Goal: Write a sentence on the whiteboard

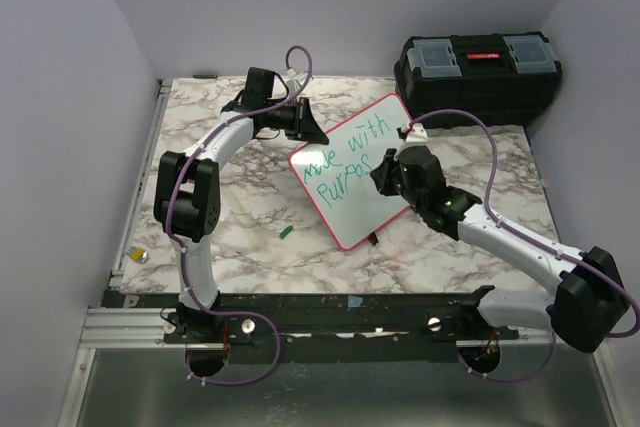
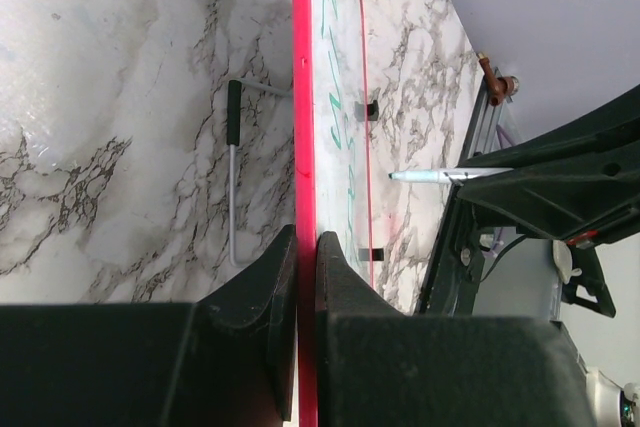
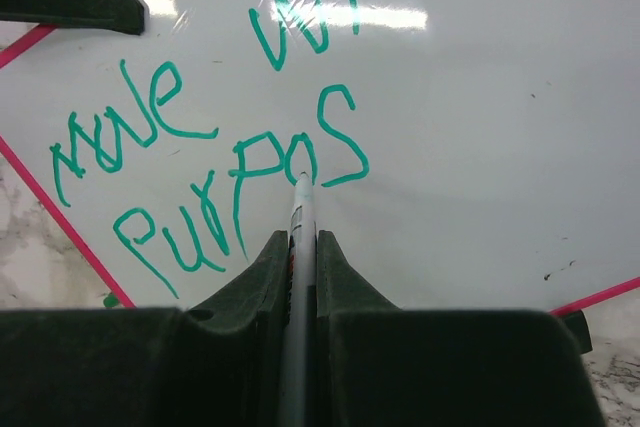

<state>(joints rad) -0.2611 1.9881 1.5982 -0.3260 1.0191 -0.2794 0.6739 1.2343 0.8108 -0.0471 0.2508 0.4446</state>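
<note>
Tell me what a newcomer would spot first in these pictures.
The whiteboard sits askew mid-table, bearing green writing that reads roughly "move with purpos". The right pincer grips a marker with its tip at the last letters, while the left pincer clamps the whiteboard's pink edge. A black toolbox sits at the far right corner.
</note>
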